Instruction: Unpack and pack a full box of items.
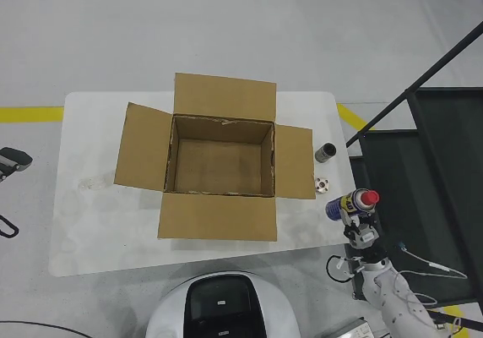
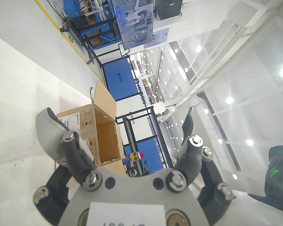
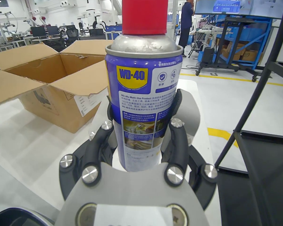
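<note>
An open cardboard box [image 1: 223, 156] sits mid-table with all flaps spread, and its inside looks bare. My right gripper [image 1: 361, 226] is off the table's right edge, shut on a blue spray can [image 3: 141, 90] with a red cap [image 1: 368, 198]. The can [image 1: 351, 204] lies tilted in the top view. My left gripper [image 2: 118, 128] is out beyond the table's left edge, open with nothing between its fingers, pointing toward the box [image 2: 94, 130]. The can [image 2: 135, 157] shows far off past the box in the left wrist view.
A small dark cylinder [image 1: 325, 152] and a small white block [image 1: 321, 182] lie on the white table [image 1: 98, 228] right of the box. A clear object [image 1: 96, 180] lies left of it. A black metal shelf rack stands close on the right.
</note>
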### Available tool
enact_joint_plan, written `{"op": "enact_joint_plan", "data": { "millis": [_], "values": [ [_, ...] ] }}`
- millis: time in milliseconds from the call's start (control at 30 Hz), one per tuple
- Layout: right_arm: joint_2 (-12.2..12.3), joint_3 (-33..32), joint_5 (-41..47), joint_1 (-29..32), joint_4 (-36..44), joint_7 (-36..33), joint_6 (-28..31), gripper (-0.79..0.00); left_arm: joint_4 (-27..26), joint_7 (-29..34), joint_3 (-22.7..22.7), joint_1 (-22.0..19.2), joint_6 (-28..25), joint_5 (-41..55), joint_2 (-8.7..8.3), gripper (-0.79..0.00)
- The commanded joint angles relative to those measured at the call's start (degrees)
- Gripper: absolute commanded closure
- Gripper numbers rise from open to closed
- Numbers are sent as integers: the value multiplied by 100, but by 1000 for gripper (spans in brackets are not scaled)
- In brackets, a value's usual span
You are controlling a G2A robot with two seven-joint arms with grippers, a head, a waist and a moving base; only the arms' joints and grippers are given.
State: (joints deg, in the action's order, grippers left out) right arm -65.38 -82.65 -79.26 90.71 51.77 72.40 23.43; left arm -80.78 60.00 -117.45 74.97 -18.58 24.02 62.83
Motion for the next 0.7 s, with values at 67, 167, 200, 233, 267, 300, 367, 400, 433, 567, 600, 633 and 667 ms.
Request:
{"op": "enact_joint_plan", "data": {
  "millis": [67,167,200,233,267,300,367,400,433,567,600,633,667],
  "values": [
    [-118,228,214,-438,-781,277,-112,0,0,0,0,0,0,0,0,-785],
    [-185,347,256,-770,-1247,250,-236,0,0,0,0,0,0,0,0,-785],
    [-203,384,249,-871,-1379,257,-265,0,0,0,0,0,0,0,0,-785],
    [-217,423,215,-964,-1526,240,-286,0,0,0,0,0,0,0,0,-785],
    [-230,457,187,-1055,-1661,229,-291,0,0,0,0,0,0,0,0,-785],
    [-242,485,170,-1143,-1785,246,-288,0,0,0,0,0,0,0,0,-785],
    [-258,556,61,-1280,-2018,271,-294,0,0,0,0,0,0,0,0,-785],
    [-266,582,38,-1339,-2116,301,-282,0,0,0,0,0,0,0,0,-785],
    [-275,612,4,-1391,-2207,326,-275,0,0,0,0,0,0,0,0,-785],
    [-308,701,-64,-1571,-2497,429,-262,0,0,0,0,0,0,0,0,-785],
    [-315,717,-71,-1611,-2556,453,-248,0,0,0,0,0,0,0,0,-785],
    [-321,728,-63,-1649,-2618,467,-234,0,0,0,0,0,0,0,0,-785],
    [-328,740,-59,-1687,-2684,453,-220,0,0,0,0,0,0,0,0,-785]
  ]
}}
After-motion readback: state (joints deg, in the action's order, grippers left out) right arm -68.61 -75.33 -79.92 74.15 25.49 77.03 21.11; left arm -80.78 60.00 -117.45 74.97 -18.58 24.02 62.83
